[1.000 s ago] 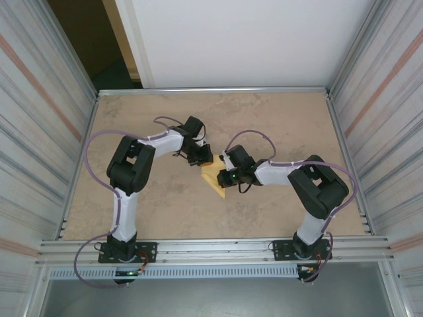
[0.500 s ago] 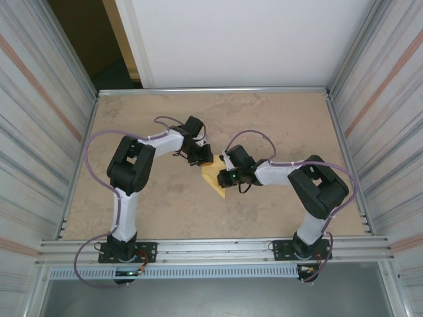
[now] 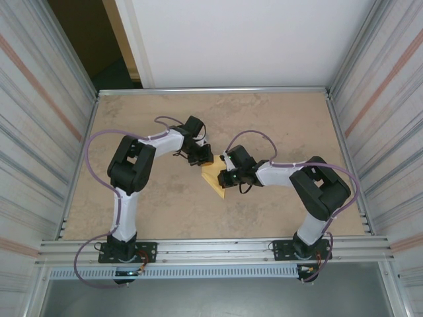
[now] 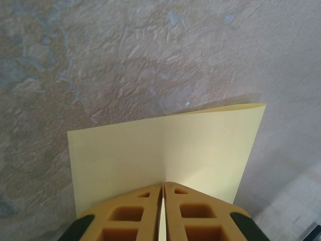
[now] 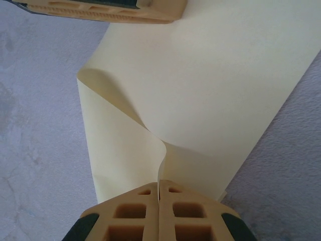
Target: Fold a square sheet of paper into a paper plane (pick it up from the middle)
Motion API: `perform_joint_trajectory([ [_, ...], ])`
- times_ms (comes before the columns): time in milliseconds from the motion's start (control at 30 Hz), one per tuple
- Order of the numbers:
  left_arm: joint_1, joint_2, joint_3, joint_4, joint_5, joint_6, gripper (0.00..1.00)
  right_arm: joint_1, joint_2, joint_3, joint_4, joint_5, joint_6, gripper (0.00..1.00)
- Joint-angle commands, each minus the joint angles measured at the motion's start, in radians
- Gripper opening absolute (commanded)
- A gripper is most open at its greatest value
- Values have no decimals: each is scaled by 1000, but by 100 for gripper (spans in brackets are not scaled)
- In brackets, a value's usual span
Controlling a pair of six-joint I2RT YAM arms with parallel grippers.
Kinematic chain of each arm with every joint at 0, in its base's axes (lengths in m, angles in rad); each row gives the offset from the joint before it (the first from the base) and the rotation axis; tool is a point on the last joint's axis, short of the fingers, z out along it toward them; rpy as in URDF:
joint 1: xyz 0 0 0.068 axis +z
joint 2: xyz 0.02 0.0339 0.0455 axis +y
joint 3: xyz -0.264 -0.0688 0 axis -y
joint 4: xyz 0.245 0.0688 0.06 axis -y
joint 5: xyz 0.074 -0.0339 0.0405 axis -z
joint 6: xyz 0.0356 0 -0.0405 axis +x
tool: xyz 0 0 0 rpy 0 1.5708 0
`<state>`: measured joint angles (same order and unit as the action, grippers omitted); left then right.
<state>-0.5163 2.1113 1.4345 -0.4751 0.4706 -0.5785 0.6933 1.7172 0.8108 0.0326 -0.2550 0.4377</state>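
Left gripper and right gripper meet over the middle of the table, well apart from all four edges, and the right one is clamped on the square sheet of paper while the left one presses down on it. Seen from above, the paper is a small pointed shape between them, its tip toward the near edge. From the left wrist, the left gripper has its tan fingers pressed nearly together, with the thin pale-yellow sheet pressed down on the table under their tips. The sheet reaches out flat ahead of the fingers above the mottled surface. From the right wrist, the right gripper has its fingers closed on a fold of the paper, which rises in a curved ridge into the pinch. A finger of the left gripper sits at the sheet's far edge there.
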Motion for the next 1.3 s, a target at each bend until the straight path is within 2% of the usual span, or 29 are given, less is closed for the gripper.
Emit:
perform_joint_trajectory([
  [0,-2,54,-10,-69,-34,20,12,-2,9,-1,-7,7,17,0],
  [367,-2,31,8,-75,-23,22,13,-3,57,7,-19,10,20,0],
  [500,1,-51,35,-90,-20,23,14,-2,46,2,-22,15,19,0],
  [567,3,-108,25,-75,-29,9,17,-2,40,1,-25,19,20,0],
  [700,3,-224,-60,0,-27,-49,22,-2,36,1,-20,18,22,0],
  [900,-30,-339,-262,144,27,-161,21,-2,43,4,-15,8,27,0],
  [1067,-83,-346,-334,178,37,-201,16,-3,47,6,-20,7,27,0],
  [1267,-99,-314,-365,186,44,-208,13,-3,48,12,-28,5,24,0],
])
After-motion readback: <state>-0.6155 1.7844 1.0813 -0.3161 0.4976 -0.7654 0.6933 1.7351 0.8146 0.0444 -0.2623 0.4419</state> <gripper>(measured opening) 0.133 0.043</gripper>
